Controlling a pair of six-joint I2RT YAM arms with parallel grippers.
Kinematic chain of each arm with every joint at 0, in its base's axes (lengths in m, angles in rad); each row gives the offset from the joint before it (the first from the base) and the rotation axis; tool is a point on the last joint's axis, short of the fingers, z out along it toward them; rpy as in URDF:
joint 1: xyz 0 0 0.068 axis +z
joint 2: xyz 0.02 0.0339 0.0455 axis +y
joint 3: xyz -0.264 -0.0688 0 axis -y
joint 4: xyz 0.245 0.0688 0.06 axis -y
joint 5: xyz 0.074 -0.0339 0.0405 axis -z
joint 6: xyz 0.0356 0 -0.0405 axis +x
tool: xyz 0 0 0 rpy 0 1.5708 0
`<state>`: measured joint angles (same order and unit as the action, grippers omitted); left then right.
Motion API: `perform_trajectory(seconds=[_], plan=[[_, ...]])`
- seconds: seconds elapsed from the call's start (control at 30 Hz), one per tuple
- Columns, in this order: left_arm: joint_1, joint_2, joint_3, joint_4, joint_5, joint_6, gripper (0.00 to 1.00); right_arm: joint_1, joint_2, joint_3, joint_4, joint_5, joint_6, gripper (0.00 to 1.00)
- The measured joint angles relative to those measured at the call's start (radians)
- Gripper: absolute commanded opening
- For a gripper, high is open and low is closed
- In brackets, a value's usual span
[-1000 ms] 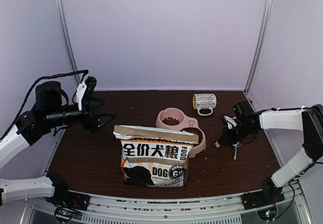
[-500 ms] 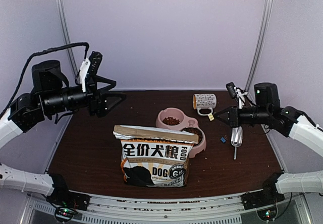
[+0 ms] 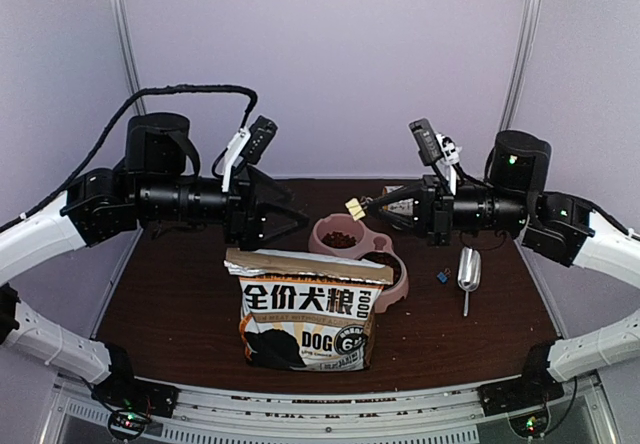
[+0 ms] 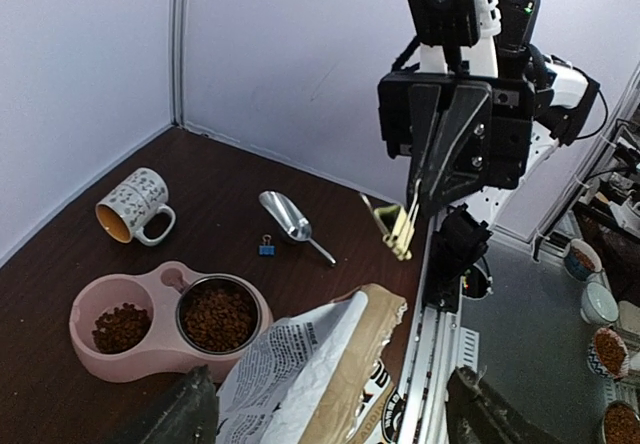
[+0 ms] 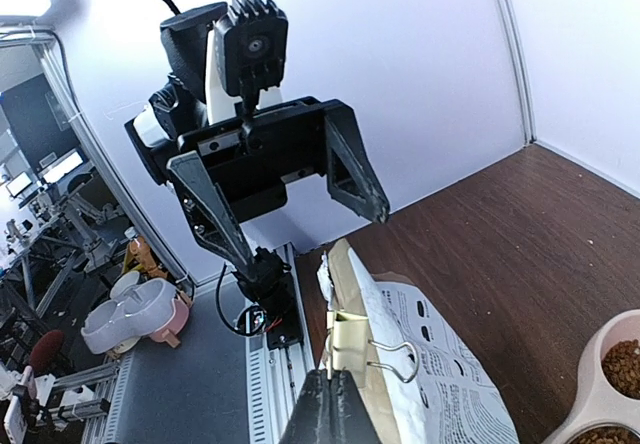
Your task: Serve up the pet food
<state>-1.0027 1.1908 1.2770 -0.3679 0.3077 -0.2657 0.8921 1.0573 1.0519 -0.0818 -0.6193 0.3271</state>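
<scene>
The pet food (image 3: 338, 239) lies as brown kibble in both wells of the pink double bowl (image 3: 322, 232), also seen in the left wrist view (image 4: 215, 314). The printed dog-food bag (image 3: 310, 309) stands in front of the bowl with its top folded flat. My right gripper (image 3: 366, 204) is shut on the wire handle of a cream binder clip (image 5: 350, 336), held in the air just above the bag's folded top (image 5: 420, 349). My left gripper (image 3: 298, 214) hangs open over the bag's left end, with nothing between its fingers (image 4: 185, 414).
A metal scoop (image 3: 468, 269) and a small blue binder clip (image 3: 441, 277) lie on the brown table to the right of the bowl. A patterned mug (image 4: 132, 204) lies on its side near the back wall. The two grippers face each other closely above the bag.
Both arms have risen and swung inward over the bag. The right gripper has carried the cream clip from the table's right side to the bag top.
</scene>
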Motion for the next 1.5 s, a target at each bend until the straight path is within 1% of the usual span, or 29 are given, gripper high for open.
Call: perform_trajectory(seconds=[0.1, 0.23, 0.33, 0.4, 0.47, 0.57, 0.67, 0.7, 0.8, 0.9, 1.2, 1.33, 1.5], plan=[[0.0, 0.013, 0.008, 0.003, 0.047, -0.018, 0.75, 0.037, 0.047, 0.036, 0.005, -0.002, -0.014, 0.0], [0.0, 0.026, 0.01, 0.01, 0.094, -0.035, 0.68, 0.07, 0.087, 0.074, 0.002, -0.001, -0.038, 0.0], [-0.001, 0.039, 0.01, 0.022, 0.126, -0.044, 0.65, 0.089, 0.106, 0.095, -0.001, -0.001, -0.054, 0.0], [-0.002, 0.048, 0.011, 0.031, 0.146, -0.051, 0.58, 0.097, 0.117, 0.106, -0.006, -0.001, -0.063, 0.0], [-0.004, 0.06, 0.015, 0.032, 0.165, -0.058, 0.5, 0.103, 0.129, 0.118, -0.013, -0.002, -0.069, 0.0], [-0.008, 0.078, 0.027, 0.037, 0.193, -0.064, 0.42, 0.114, 0.151, 0.139, -0.024, -0.008, -0.076, 0.0], [-0.013, 0.083, 0.029, 0.04, 0.212, -0.068, 0.27, 0.119, 0.169, 0.143, -0.031, -0.013, -0.085, 0.0], [-0.014, 0.084, 0.029, 0.04, 0.217, -0.069, 0.23, 0.121, 0.174, 0.143, -0.035, -0.013, -0.086, 0.0], [-0.013, 0.085, 0.029, 0.04, 0.224, -0.067, 0.17, 0.123, 0.181, 0.143, -0.042, -0.02, -0.09, 0.0], [-0.013, 0.085, 0.029, 0.04, 0.23, -0.068, 0.17, 0.124, 0.181, 0.149, -0.05, -0.024, -0.093, 0.0], [-0.014, 0.085, 0.029, 0.047, 0.241, -0.066, 0.33, 0.124, 0.181, 0.156, -0.058, -0.027, -0.094, 0.0], [-0.014, 0.085, 0.029, 0.047, 0.249, -0.067, 0.34, 0.124, 0.181, 0.156, -0.058, -0.027, -0.094, 0.0], [-0.014, 0.085, 0.029, 0.047, 0.252, -0.067, 0.38, 0.124, 0.181, 0.156, -0.058, -0.027, -0.094, 0.0]])
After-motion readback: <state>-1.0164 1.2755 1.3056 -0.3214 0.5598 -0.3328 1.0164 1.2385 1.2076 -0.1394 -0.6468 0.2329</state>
